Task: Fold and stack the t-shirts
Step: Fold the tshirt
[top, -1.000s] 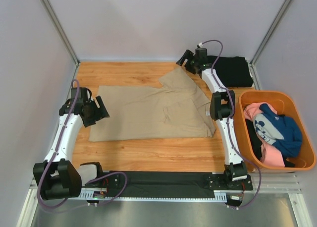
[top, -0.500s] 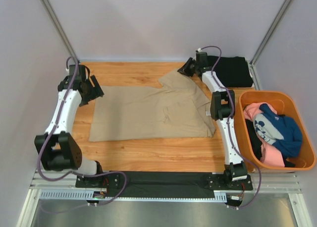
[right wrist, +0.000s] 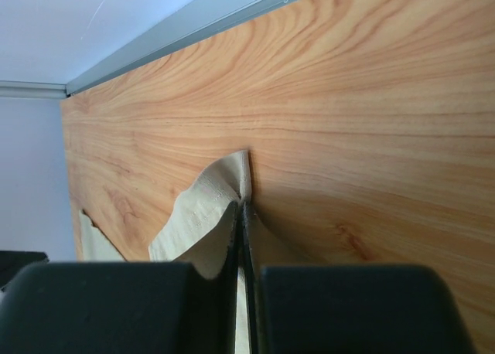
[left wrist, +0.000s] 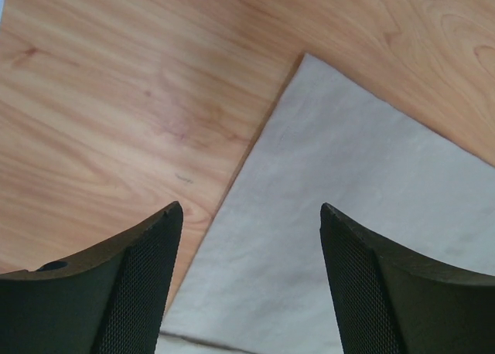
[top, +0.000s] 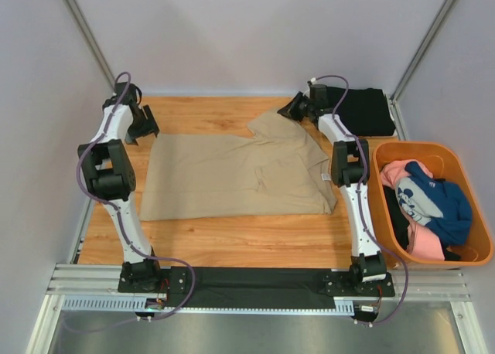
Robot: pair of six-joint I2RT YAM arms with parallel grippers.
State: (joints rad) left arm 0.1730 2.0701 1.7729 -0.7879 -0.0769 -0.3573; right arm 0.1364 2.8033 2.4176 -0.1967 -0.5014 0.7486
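Well, tan t-shirt (top: 232,176) in right hand (right wrist: 242,215)

The pale orange-brown wooden desk (top: 232,238) shows clear grain, smooth with a faint sheen. The large tan cloth t-shirt (top: 232,172) looks soft, matt and lightly creased; the folded black cloth t-shirt (top: 363,110) is matt too. The orange plastic tub (top: 421,145) is smooth and glossy. The left claw (left wrist: 249,215) has matt black pads (left wrist: 143,288) with a fine mesh texture; the right claw (right wrist: 241,211) is smooth matt black.

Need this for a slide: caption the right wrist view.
Right claw shut on an edge of the tan shirt on the wooden table.
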